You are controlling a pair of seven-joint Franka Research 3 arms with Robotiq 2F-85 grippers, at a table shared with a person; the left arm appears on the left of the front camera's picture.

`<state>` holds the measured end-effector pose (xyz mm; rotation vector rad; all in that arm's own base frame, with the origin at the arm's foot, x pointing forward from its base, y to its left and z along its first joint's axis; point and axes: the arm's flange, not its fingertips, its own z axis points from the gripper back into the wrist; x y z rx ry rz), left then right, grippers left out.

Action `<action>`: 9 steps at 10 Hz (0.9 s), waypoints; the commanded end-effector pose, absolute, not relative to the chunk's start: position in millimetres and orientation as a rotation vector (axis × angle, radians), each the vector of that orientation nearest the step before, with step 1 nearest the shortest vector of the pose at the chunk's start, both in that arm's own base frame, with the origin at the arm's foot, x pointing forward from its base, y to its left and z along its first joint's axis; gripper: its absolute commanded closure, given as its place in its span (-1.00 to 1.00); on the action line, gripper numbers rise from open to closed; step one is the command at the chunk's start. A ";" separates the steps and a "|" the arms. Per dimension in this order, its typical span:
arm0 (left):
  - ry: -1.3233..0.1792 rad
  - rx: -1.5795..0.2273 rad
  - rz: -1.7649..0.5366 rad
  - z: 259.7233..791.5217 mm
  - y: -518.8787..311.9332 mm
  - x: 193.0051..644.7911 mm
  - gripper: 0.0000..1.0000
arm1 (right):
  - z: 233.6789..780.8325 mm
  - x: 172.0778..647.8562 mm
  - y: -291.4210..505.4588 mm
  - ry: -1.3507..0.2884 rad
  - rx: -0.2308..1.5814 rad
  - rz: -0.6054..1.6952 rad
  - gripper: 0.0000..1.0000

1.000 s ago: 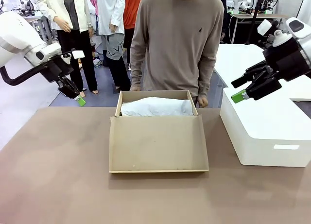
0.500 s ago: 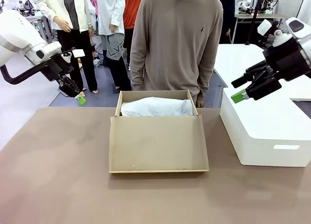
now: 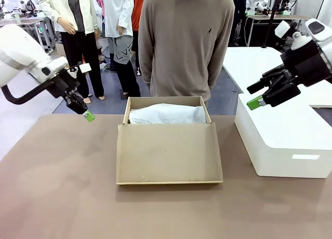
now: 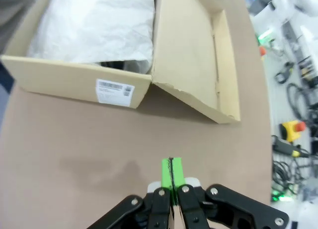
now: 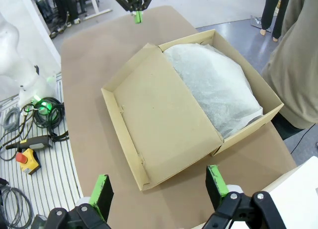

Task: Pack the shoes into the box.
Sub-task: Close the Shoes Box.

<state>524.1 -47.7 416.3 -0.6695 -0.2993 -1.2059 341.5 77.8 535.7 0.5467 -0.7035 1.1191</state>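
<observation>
The tan cardboard box [image 3: 125, 112] stands open at the table's far middle, and its flap lid [image 3: 168, 153] lies flat toward me. Crinkled white tissue paper [image 3: 166, 114] covers the inside, so the shoes are hidden. My left gripper [image 3: 89, 116] hangs shut and empty above the table, left of the box. Its green pads [image 4: 171, 174] are pressed together, facing the box's labelled end wall [image 4: 74, 80]. My right gripper [image 3: 252, 95] is open and empty, high to the right. In the right wrist view its fingers [image 5: 102, 189] stand wide apart, lower in the picture than the lid [image 5: 159, 124].
A large white plastic box [image 3: 290, 140] sits on the table's right side, under my right arm. A person in a taupe sweater [image 3: 187, 42] stands just behind the cardboard box, arms at their sides. More people stand farther back on the left.
My left gripper has dropped lower and a little to the right, nearer the table. The person's hands have come away from the box's far corners. My right arm has not moved.
</observation>
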 end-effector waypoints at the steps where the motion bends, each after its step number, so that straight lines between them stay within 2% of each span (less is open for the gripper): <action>1: -0.362 -0.738 -1.235 401.6 -44.9 504.5 1.00 | 534.6 344.8 79.8 -0.739 0.568 1.136 -1.00; 4: -0.355 -0.892 -1.281 383.0 -48.3 503.1 1.00 | 534.6 344.8 79.8 -0.739 0.568 1.136 -1.00; 9: -0.283 -0.876 -1.281 357.4 -67.3 513.3 1.00 | 534.6 344.8 79.8 -0.739 0.568 1.136 -1.00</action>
